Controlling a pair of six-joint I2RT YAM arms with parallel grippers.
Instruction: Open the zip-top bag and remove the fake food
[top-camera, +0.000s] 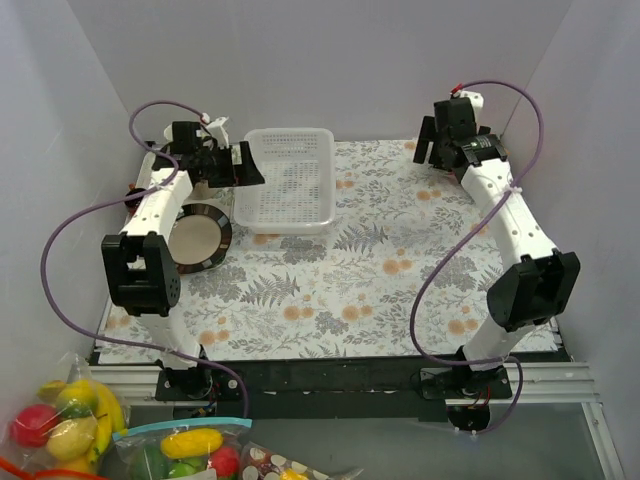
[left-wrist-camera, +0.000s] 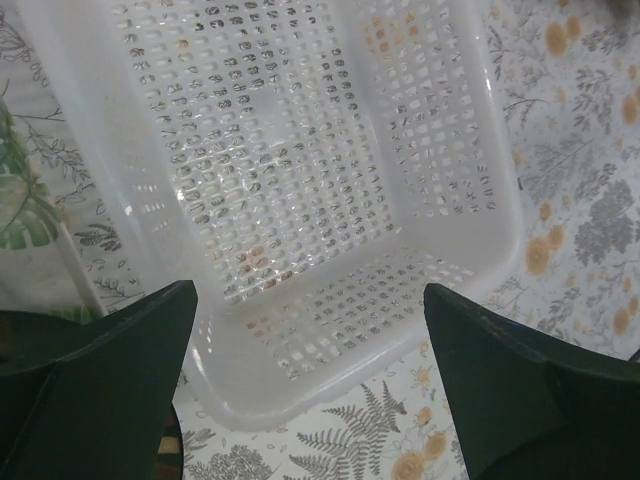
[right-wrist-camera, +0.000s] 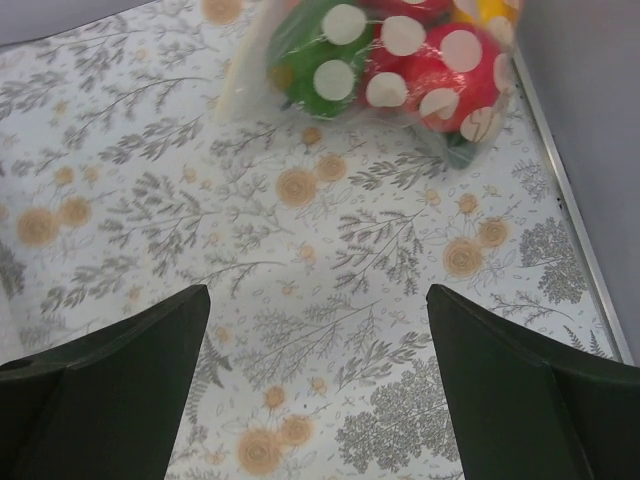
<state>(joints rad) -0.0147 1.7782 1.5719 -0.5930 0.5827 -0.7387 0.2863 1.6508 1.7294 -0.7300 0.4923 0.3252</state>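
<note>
The zip-top bag (right-wrist-camera: 300, 50) shows only in the right wrist view. It is clear plastic with white dots and lies at the far edge of the floral mat, close to the right wall. Inside it I see the fake food: a green piece (right-wrist-camera: 315, 65) and red pieces (right-wrist-camera: 445, 70). My right gripper (right-wrist-camera: 318, 290) is open and empty, above bare mat short of the bag. In the top view the right gripper (top-camera: 428, 150) is at the far right and the bag is hidden behind the arm. My left gripper (left-wrist-camera: 310, 292) is open and empty over the basket's edge, also seen from above (top-camera: 250, 165).
A white perforated basket (top-camera: 300, 222) stands at the back centre, also in the left wrist view (left-wrist-camera: 250, 390). A round dark-rimmed plate (top-camera: 200, 238) lies beside the left arm. Off the table at front left lie a banana-and-lemon bag (top-camera: 65, 420), a teal-zip bag (top-camera: 185, 440) and a dotted bag (top-camera: 285, 465). White walls enclose three sides.
</note>
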